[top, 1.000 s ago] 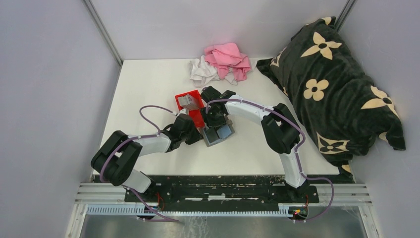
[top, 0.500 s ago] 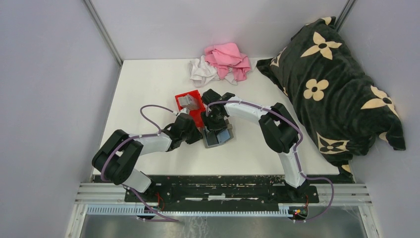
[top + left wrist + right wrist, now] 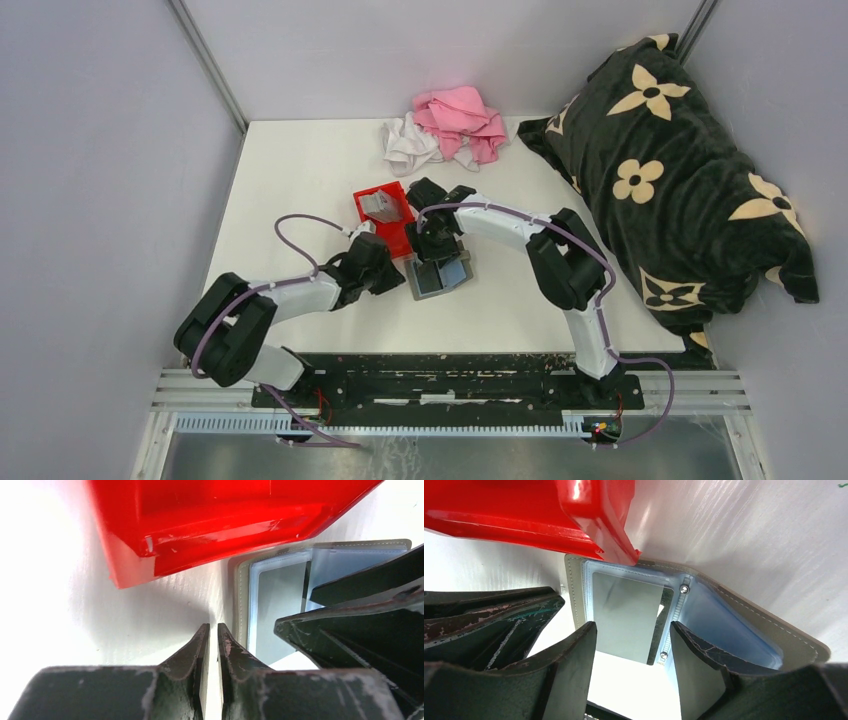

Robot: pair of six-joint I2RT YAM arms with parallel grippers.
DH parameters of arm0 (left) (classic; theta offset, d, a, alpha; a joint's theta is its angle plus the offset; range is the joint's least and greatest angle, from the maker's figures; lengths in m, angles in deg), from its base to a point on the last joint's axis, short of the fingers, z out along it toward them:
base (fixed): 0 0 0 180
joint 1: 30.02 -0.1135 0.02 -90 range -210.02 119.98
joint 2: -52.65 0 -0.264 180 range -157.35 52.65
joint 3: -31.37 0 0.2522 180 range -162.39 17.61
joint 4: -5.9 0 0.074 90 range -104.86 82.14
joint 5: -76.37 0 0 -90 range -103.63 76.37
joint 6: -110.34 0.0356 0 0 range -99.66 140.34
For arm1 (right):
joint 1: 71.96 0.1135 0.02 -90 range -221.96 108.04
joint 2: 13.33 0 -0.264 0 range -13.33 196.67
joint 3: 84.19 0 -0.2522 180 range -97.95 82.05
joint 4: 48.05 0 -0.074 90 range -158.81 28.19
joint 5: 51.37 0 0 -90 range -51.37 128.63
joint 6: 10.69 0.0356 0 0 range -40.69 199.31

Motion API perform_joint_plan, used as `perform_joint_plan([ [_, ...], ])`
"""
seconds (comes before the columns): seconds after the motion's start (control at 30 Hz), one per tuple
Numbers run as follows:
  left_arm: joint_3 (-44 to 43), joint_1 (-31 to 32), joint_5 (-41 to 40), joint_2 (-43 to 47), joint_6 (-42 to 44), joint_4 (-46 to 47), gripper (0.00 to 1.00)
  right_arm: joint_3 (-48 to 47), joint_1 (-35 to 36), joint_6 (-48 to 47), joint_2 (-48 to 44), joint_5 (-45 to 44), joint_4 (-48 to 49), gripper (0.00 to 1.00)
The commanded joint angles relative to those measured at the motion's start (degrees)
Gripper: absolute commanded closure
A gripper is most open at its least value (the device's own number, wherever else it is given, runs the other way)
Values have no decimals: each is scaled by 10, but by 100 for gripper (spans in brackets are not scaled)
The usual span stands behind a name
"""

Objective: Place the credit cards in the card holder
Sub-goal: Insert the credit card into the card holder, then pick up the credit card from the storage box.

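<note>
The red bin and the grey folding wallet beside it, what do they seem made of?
Red rectangular bin: hard moulded plastic, glossy, judging by sharp highlights. Grey folding card holder: probably faux leather, matte with a stitched edge; its inner sleeves look like clear bluish soft plastic.

A white table (image 3: 300,180) is enclosed by plain pale grey walls (image 3: 100,150), with metal posts (image 3: 207,62) seen at the back corners. A black cushion (image 3: 680,170) patterned with cream flowers is propped at the right edge, and pink and white cloths (image 3: 445,125) are heaped at the far side. Soft, even light is cast throughout
</note>
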State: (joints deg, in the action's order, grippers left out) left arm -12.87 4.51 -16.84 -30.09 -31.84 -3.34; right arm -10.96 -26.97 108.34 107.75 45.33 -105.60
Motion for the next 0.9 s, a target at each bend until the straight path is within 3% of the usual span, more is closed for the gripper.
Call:
perform_joint_plan([
  [0.0,24,2,-45,12,25,-86,79,-14,3,-8,-41,-15,10,37],
  [0.27,15,2,-84,69,29,-141,68,-38,5,-45,-68,-37,11,32],
  [0.4,-14,2,-126,136,49,-184,64,-61,19,-106,-102,-99,26,32],
  [0.5,-37,2,-171,199,69,-212,54,-83,28,-149,-121,-161,41,34],
  [0.57,-48,1,-196,237,78,-218,48,-83,28,-165,-133,-188,77,44],
  [0.63,-49,1,-218,273,79,-212,39,-55,27,-167,-149,-215,158,71],
  [0.67,-51,0,-223,284,77,-211,38,-45,27,-162,-153,-222,189,77],
  [0.7,-58,-1,-227,291,71,-217,36,-47,24,-160,-153,-211,204,78],
  [0.73,-65,-1,-233,294,63,-225,31,-61,20,-159,-147,-187,207,69],
  [0.77,-70,-2,-243,295,56,-230,26,-82,16,-154,-137,-163,203,54],
  [0.83,-79,-10,-257,292,49,-233,12,-125,2,-157,-110,-90,199,7],
  [0.87,-80,-17,-260,292,47,-232,4,-139,-4,-166,-94,-42,207,0],
])
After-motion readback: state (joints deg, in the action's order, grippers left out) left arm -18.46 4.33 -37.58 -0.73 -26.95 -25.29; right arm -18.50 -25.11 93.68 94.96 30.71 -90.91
